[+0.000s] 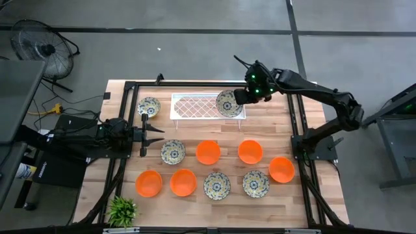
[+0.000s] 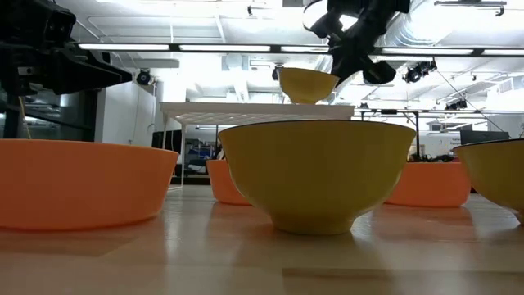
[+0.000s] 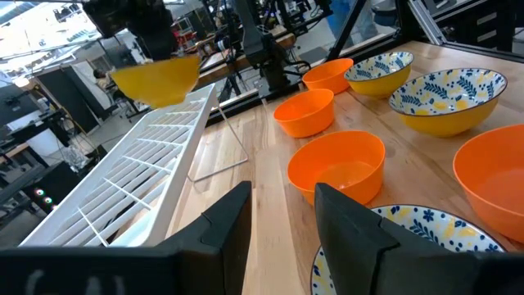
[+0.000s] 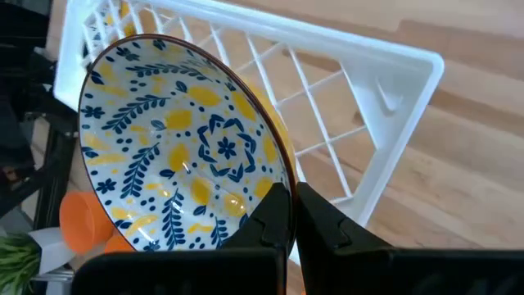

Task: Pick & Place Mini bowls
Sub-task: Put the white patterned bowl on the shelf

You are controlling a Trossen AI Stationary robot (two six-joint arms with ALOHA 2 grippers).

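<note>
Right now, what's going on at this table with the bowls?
The right tool grips a patterned bowl by its rim and holds it over the right end of the white tray, above the lattice rather than resting in it. The left tool waits open near the table's left side. Another patterned bowl sits left of the tray; the other eight, five orange and three patterned, stand on the wood in front.

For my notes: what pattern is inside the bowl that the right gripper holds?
Blue leaves and yellow spots on cream bowl, clearest in right wrist view.
</note>
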